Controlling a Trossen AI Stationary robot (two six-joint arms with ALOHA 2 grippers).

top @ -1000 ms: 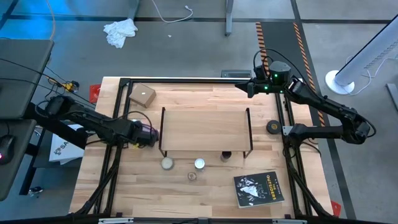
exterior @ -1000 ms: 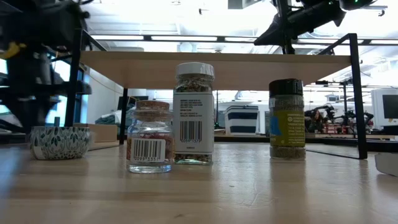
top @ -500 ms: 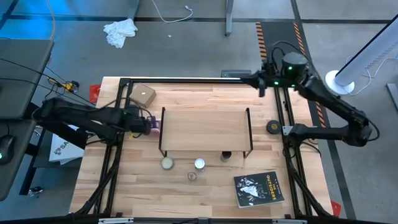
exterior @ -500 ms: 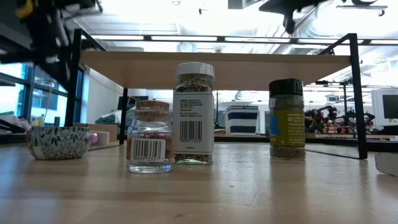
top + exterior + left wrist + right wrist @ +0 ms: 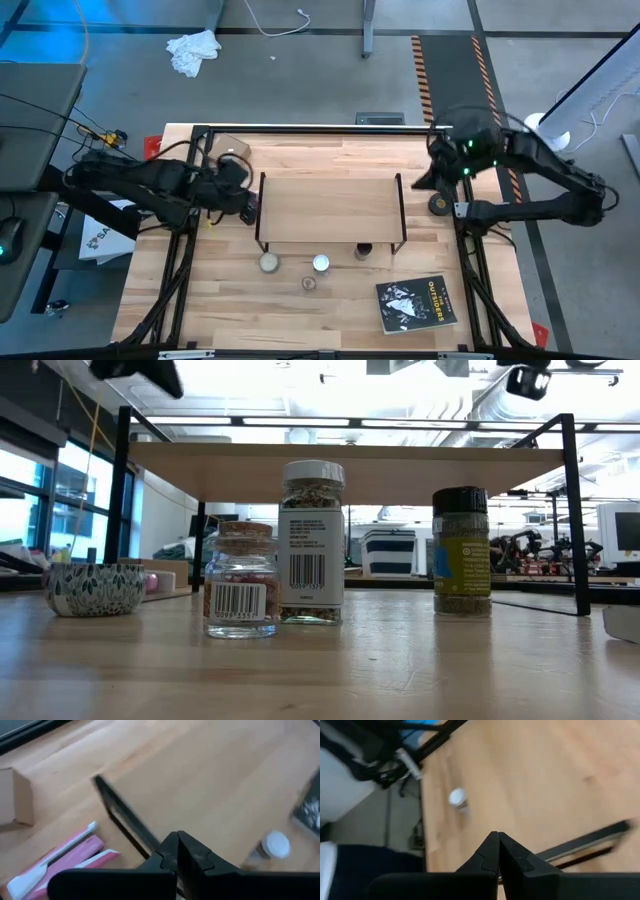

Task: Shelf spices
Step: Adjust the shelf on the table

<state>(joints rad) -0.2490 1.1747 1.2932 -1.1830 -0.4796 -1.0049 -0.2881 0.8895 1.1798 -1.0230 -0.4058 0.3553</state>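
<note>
Three spice jars stand on the table in front of the shelf's near edge: white-capped jar [image 5: 320,263] [image 5: 312,540], dark jar [image 5: 363,251] [image 5: 461,550], small clear jar [image 5: 309,283] [image 5: 240,580]. The shelf [image 5: 330,205] [image 5: 350,470] is a pale wood top on thin black legs, and its top is bare. My left gripper [image 5: 248,203] [image 5: 178,840] hangs shut over the shelf's left end. My right gripper [image 5: 422,182] [image 5: 497,840] hangs shut beside the shelf's right end. Both are raised and well away from the jars. Both wrist views show the white-capped jar [image 5: 272,845] [image 5: 457,797] far off.
A flat patterned round tin [image 5: 268,263] [image 5: 95,588] sits left of the jars. A book [image 5: 415,303] lies at the near right, a small box [image 5: 230,152] at the far left, a black disc [image 5: 438,203] right of the shelf. Pink packets [image 5: 65,857] lie by the shelf's left leg.
My left gripper has risen from table height and moved toward the shelf's left end. My right gripper has swung from the table's far edge toward the near side, down along the shelf's right end. The jars and shelf have stayed still.
</note>
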